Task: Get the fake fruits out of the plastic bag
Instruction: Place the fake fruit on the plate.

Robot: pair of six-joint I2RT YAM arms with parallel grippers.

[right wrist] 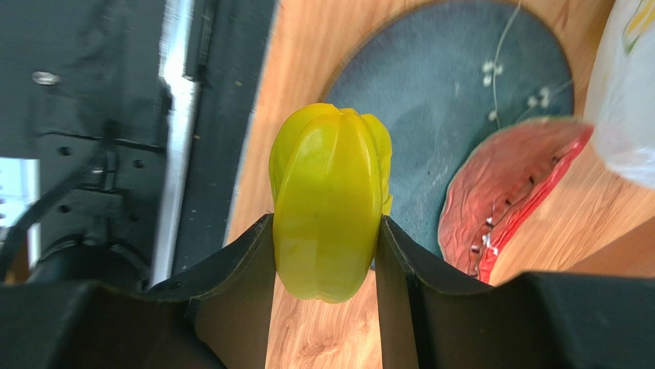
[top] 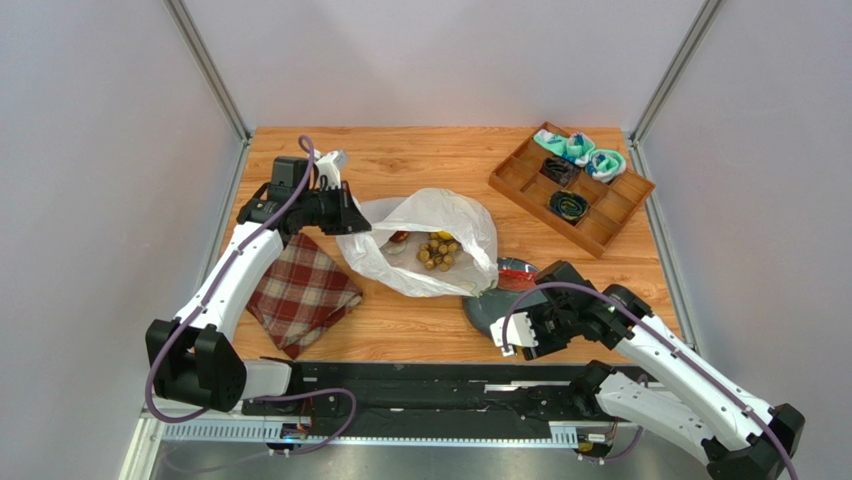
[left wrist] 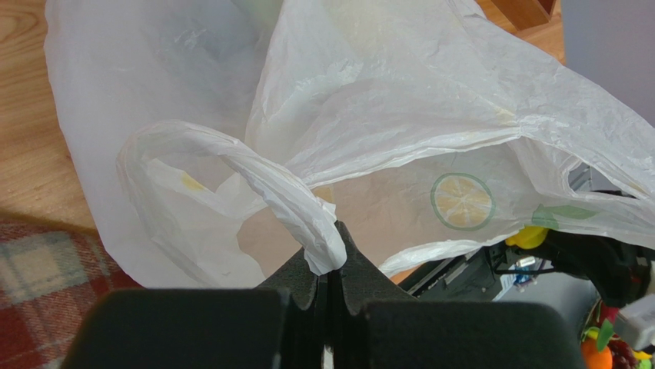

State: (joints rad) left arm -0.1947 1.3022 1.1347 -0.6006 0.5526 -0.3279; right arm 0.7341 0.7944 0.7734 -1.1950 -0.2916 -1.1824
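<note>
- A light wooden table (top: pixel 420 160) fills the middle of the overhead view.
- A white, crinkly, translucent plastic bag (top: pixel 455 210) with a citrus-slice print lies at centre frame, its mouth open.
- The left gripper (left wrist: pixel 329 261), at the bag's left edge, is closed tight on a twisted handle loop (left wrist: pixel 284 192). Risk: the thin film could slip from the pinch, letting the mouth collapse over the fruit inside.
- A red plaid cloth (top: pixel 303 292) lies lower left, just beside the bag.
- A wooden divided tray (top: pixel 605 225) sits upper right and holds teal rolled socks (top: pixel 580 150).
- A round grey-blue plate (top: pixel 480 312) sits lower centre, touching the bag's lower edge.
- A red plastic watermelon slice (top: pixel 515 275) rests on the plate's far rim, out of the bag.
- A brown plastic grape bunch (top: pixel 438 252) lies inside the bag mouth, not yet removed.
- A yellow ridged plastic starfruit (right wrist: pixel 330 200) is clamped between the half-closed jaws of the right gripper (right wrist: pixel 327 231), at the plate's near edge.
- Risk: the smooth ridges offer little grip, so the starfruit may twist free. Released here, it could roll off the near table edge.
</note>
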